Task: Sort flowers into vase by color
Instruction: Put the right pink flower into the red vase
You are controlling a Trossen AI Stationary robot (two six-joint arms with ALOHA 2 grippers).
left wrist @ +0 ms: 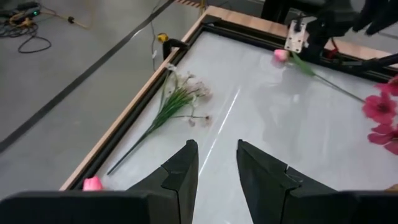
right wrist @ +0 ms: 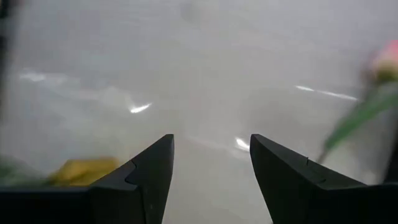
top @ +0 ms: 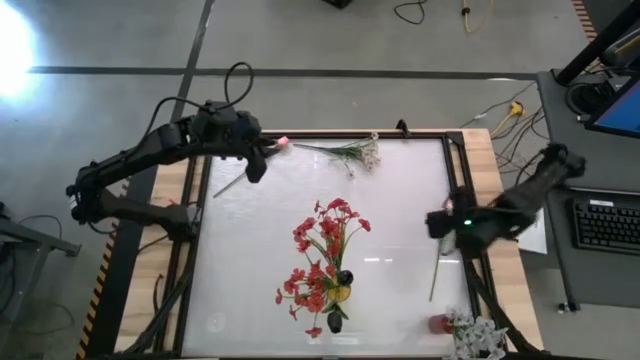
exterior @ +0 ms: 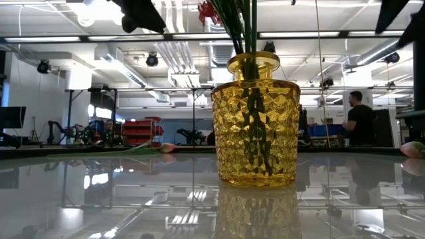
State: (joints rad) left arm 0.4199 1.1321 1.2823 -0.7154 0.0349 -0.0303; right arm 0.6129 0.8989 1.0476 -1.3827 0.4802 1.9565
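A yellow glass vase (exterior: 255, 126) stands near the table's middle and holds red-blossomed flowers (top: 325, 250) by their green stems. A pink-budded flower (top: 284, 143) lies on the table at the far left, its stem running under my left gripper (top: 258, 168), which hangs open above it (left wrist: 216, 144). A spray of white blooms (left wrist: 180, 99) lies by the far edge. At the right edge my right gripper (top: 438, 222) is open and empty (right wrist: 211, 138). Beside it lies another pink flower (left wrist: 281, 55), its stem (top: 434, 278) pointing toward the near edge.
A red object (top: 440, 323) and a cluster of white blooms (top: 478, 336) sit at the near right corner. A dark frame (top: 455, 170) and wooden border edge the table. A keyboard (top: 608, 222) lies beyond the right edge. A person (exterior: 358, 119) stands far back.
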